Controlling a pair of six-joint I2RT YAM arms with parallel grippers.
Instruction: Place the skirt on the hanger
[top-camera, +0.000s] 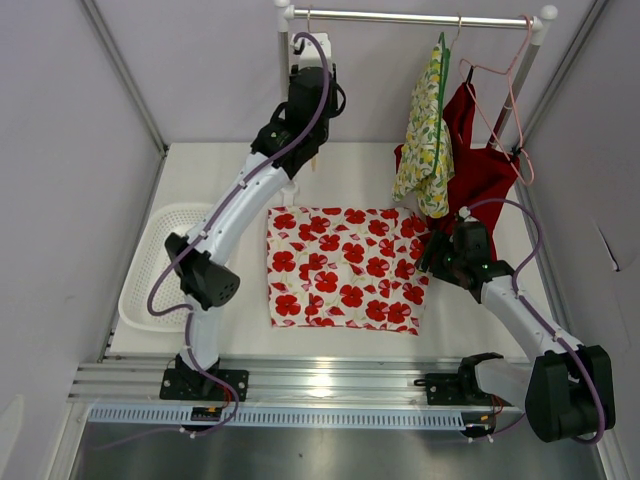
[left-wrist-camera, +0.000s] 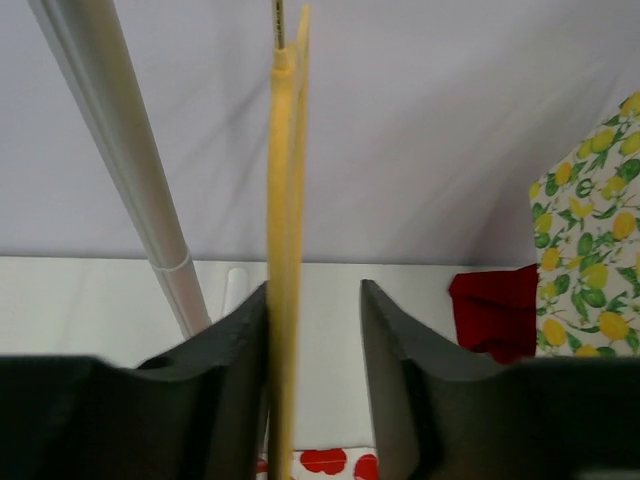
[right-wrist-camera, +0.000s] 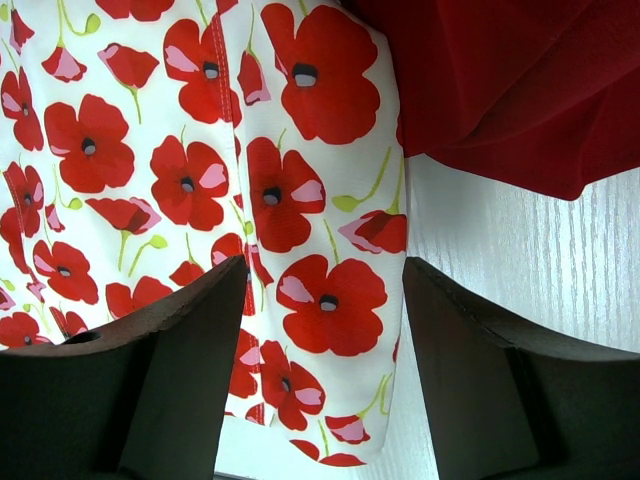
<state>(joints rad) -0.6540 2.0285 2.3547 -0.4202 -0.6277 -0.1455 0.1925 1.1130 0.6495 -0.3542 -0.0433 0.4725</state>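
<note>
The skirt (top-camera: 345, 268), white with red poppies, lies flat in the middle of the table. A yellow wooden hanger (left-wrist-camera: 285, 200) hangs edge-on from the left end of the rail. My left gripper (left-wrist-camera: 313, 300) is raised around it with the jaws open. The hanger rests against the left finger (left-wrist-camera: 235, 370), and a gap separates it from the right finger. My right gripper (right-wrist-camera: 325, 275) hovers open over the skirt's (right-wrist-camera: 300, 200) right edge, with nothing between its fingers.
A white basket (top-camera: 150, 270) sits at the table's left edge. On the rail (top-camera: 420, 17) hang a lemon-print garment (top-camera: 425, 140) and a red garment (top-camera: 480, 160) on a pink hanger (top-camera: 505, 75). The rail's left post (left-wrist-camera: 120, 150) stands just beside the left gripper.
</note>
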